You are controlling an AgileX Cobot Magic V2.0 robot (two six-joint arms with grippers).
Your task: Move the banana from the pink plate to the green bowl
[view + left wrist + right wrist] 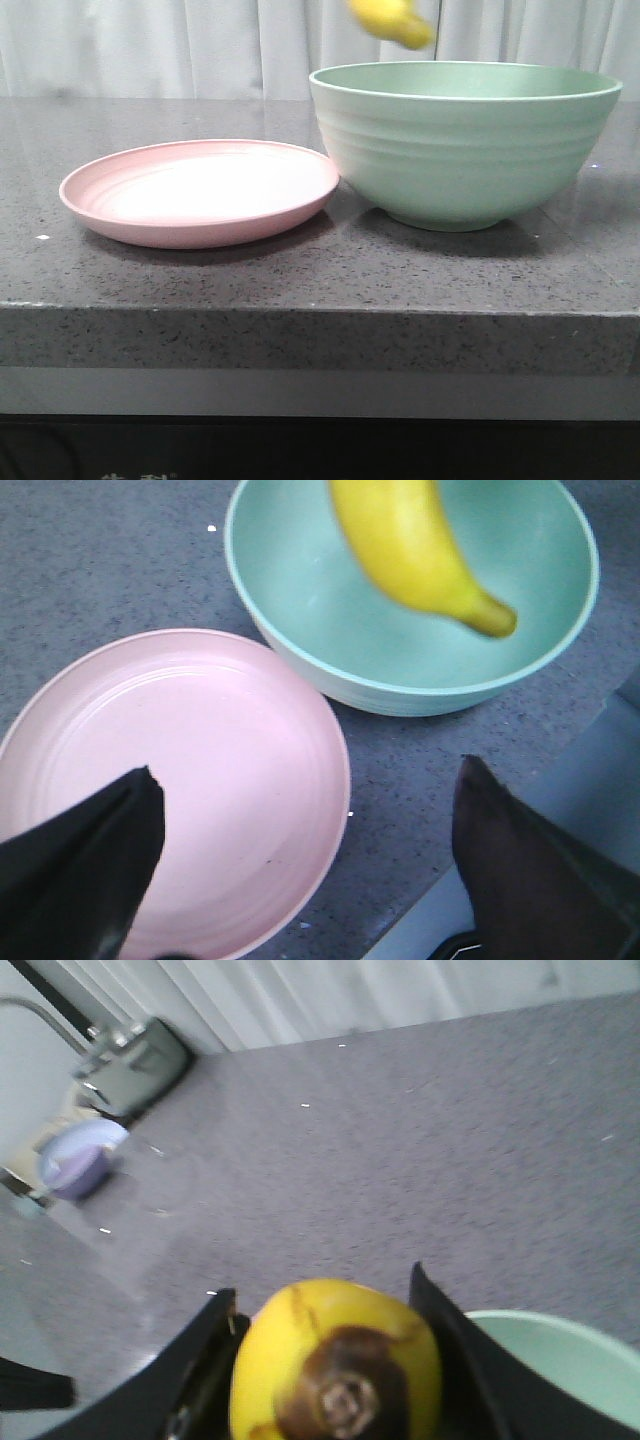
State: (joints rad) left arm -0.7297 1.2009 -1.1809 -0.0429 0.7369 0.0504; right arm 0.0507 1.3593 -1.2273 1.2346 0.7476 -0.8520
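Note:
The yellow banana (pixel 392 20) hangs in the air above the green bowl (pixel 465 145), at the top edge of the front view. In the left wrist view the banana (pixel 410 550) is over the bowl's inside (pixel 330 590), slightly blurred. My right gripper (pixel 325 1305) is shut on the banana (pixel 335 1370), one black finger on each side of it; the bowl's rim (pixel 545 1350) shows beside it. The pink plate (pixel 200 190) lies empty left of the bowl. My left gripper (pixel 305 780) is open and empty above the plate's (pixel 200 780) near side.
The plate and bowl stand on a dark speckled stone counter (pixel 300 290) with its front edge close to the camera. A white curtain hangs behind. In the right wrist view a lilac bowl (pixel 80 1160) and a grey box (pixel 135 1065) stand far off.

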